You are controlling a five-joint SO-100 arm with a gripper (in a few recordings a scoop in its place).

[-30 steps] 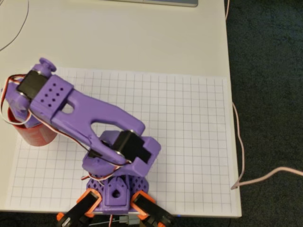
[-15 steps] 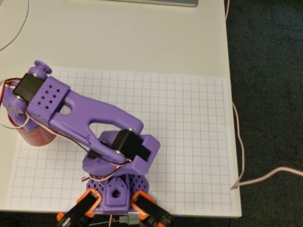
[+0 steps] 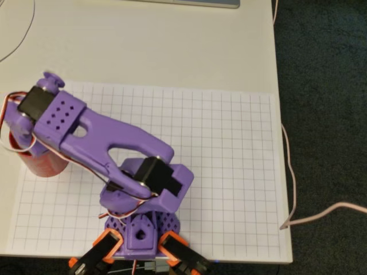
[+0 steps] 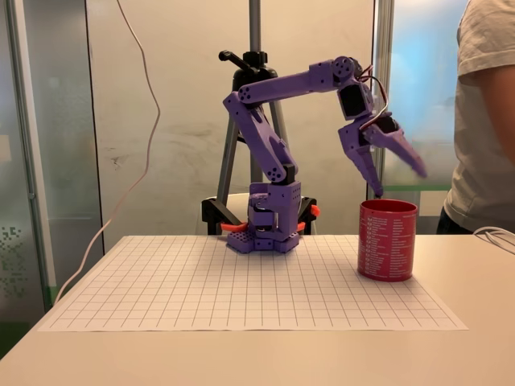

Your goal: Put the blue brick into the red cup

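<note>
Red cup [image 4: 388, 240], a smooth, straight-walled cylinder, stands on the gridded paper sheet [image 4: 241, 281] covering the tabletop [image 3: 160, 46], directly beneath the purple hand [image 4: 398, 175]. Hand fingers are spread wide and empty, one tip just above the cup's rim. Cup contents cannot be seen; in the overhead view the arm [image 3: 92, 132] covers its mouth.

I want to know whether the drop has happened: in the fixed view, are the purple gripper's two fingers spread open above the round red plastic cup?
Yes, the purple gripper hangs with its fingers splayed apart above the round red plastic cup.
</note>
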